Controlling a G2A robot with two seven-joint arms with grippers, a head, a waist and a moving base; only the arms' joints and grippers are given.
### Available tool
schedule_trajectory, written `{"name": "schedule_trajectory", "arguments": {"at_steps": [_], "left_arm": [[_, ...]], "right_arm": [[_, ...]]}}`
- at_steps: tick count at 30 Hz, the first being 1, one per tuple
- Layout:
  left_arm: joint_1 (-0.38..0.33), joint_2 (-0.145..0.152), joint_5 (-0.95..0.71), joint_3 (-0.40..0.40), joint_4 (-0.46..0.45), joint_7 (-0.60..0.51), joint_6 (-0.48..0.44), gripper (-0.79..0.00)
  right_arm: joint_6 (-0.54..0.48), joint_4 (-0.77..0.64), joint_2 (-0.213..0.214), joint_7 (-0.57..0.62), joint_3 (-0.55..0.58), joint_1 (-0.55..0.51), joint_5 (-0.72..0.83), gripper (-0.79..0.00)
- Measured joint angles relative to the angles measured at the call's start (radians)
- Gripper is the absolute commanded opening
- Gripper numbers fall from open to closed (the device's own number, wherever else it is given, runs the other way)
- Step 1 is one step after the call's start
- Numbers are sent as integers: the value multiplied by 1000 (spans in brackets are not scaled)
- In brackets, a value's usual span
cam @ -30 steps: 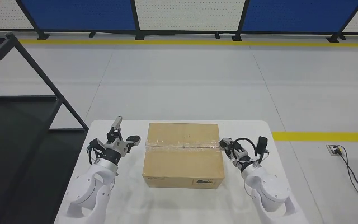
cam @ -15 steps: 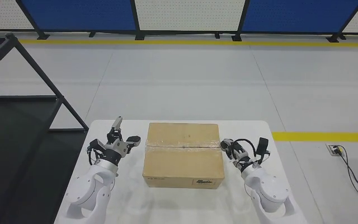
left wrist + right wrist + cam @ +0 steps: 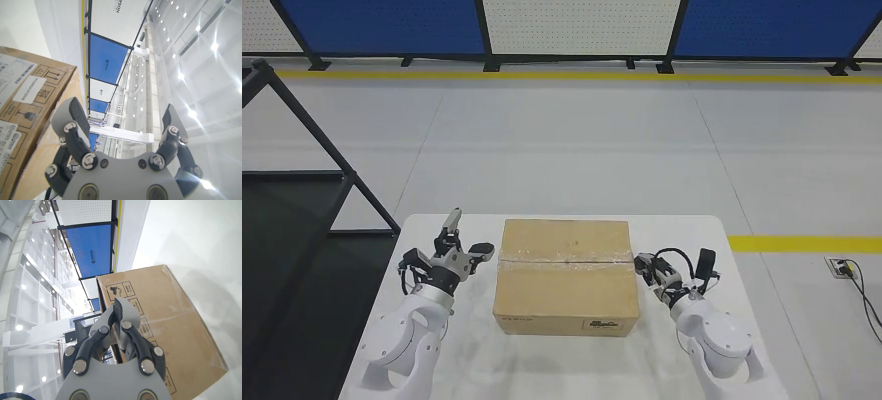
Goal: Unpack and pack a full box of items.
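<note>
One taped cardboard box (image 3: 564, 275) sits mid-way across the table (image 3: 562, 365). Just beside its left side the left gripper (image 3: 122, 108) hovers, fingers spread wide, empty. By its right side, the right gripper (image 3: 115, 308) has its fingers pressed together on nothing.

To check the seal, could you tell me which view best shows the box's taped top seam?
The top view: the box lies closed, its tape seam wholly visible. The left wrist view shows a labelled side, the right wrist view a side with tape crossing it.
</note>
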Motion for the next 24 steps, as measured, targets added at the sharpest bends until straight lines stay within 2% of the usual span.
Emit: {"name": "schedule_trajectory", "arguments": {"at_steps": [7,13,15,16,17,24], "left_arm": [[-5,-1,1,6,4,2,1,0],[-9,-2,1,11,-1,5,-1,0],[-10,-3,-1,12,-6,6,-8,0],[-10,-3,-2,12,-9,6,-12,0],[-10,-4,-5,12,-13,7,-21,0],[6,-7,-30,2,-54,22,-80,0]], "right_arm": [[-5,9,0,-3,9,-3,10,-785],[-84,-26,-1,-88,75,-40,81,-785],[-116,-44,0,-110,99,-54,96,-437],[-130,-51,0,-116,108,-59,101,-157],[-150,-58,1,-118,122,-65,105,0],[-291,-74,10,-85,222,-86,164,0]]}}
